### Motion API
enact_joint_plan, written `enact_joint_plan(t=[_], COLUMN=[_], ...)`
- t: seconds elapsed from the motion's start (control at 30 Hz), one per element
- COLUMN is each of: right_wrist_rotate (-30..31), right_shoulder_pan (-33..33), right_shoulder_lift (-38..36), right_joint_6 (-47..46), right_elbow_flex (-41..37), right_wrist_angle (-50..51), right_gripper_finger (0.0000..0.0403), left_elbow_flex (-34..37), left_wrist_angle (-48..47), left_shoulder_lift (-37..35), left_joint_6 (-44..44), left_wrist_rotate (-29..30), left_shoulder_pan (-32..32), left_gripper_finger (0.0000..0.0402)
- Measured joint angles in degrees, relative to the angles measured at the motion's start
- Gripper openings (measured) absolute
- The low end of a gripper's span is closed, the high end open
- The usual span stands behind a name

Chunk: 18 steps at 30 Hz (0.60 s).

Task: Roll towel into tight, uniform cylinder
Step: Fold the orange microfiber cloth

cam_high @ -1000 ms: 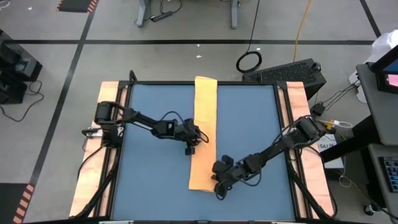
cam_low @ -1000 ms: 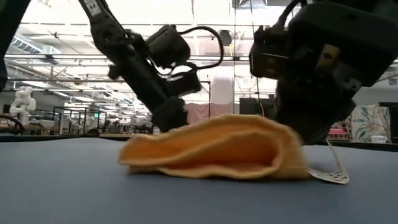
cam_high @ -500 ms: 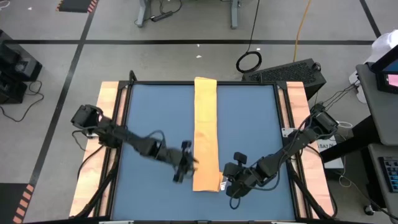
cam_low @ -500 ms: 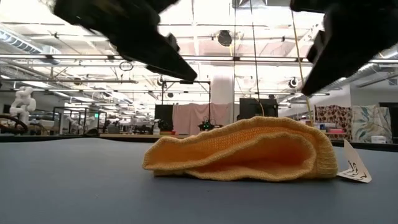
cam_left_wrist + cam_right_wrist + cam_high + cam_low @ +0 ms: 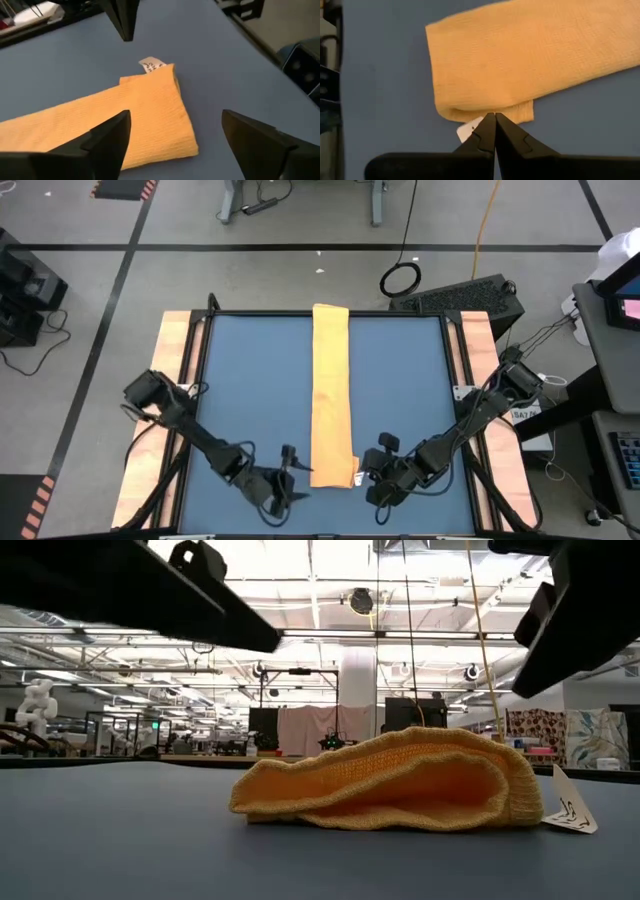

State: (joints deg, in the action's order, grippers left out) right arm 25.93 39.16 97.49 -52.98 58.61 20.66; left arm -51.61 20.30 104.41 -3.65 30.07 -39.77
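The orange-yellow towel (image 5: pixel 331 395) lies flat on the blue table as a long narrow strip, running from the far edge to near the front. Its near end (image 5: pixel 390 780) is doubled over lengthwise, with the fold on the right, and a white tag (image 5: pixel 570 810) sticks out beside it. My left gripper (image 5: pixel 293 475) hovers open just left of that near end, its fingers (image 5: pixel 105 137) wide apart and the towel (image 5: pixel 125 120) ahead of them. My right gripper (image 5: pixel 369 477) hovers shut just right of the end. Its tips (image 5: pixel 494 119) hang above the tag (image 5: pixel 467 131).
Bare blue mat (image 5: pixel 250 380) stretches on both sides of the strip, with wooden rails (image 5: pixel 172 360) along the table's left and right edges. Both arms reach in low across the near corners. The floor beyond holds cables and a black case (image 5: pixel 470 298).
My left gripper has swung from beside the towel's middle toward the near edge and now stands wider open. My right gripper has come off the towel's near end, rising and shifting right. That near end has slid rightward, so the strip now lies straight.
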Motion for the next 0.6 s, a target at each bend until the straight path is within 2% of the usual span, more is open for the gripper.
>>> enact_joint_plan(t=[0.1,0.4,0.53,0.6], right_wrist_rotate=[0.72,1.63,2.74,2.69], right_shoulder_pan=[-0.02,0.34,0.44,0.39], right_shoulder_lift=[0.01,0.01,0.01,0.01], right_joint_6=[-0.36,-0.34,-0.36,-0.36], right_elbow_flex=[0.0,0.0,0.0,0.0], right_wrist_angle=[-0.88,-2.92,-3.4,-3.46], right_gripper_finger=[0.0,0.0,0.0,0.0], left_elbow_flex=[-1.22,-8.05,-9.59,-9.76], left_wrist_angle=[3.92,4.48,1.15,-1.35], left_shoulder_lift=[3.48,12.86,15.09,15.27], left_joint_6=[1.9,3.59,0.71,-2.46], left_wrist_rotate=[-0.07,-1.54,-1.47,-1.31], left_shoulder_pan=[-0.04,1.7,3.69,4.67], left_gripper_finger=[0.032,0.0298,0.0286,0.0266])
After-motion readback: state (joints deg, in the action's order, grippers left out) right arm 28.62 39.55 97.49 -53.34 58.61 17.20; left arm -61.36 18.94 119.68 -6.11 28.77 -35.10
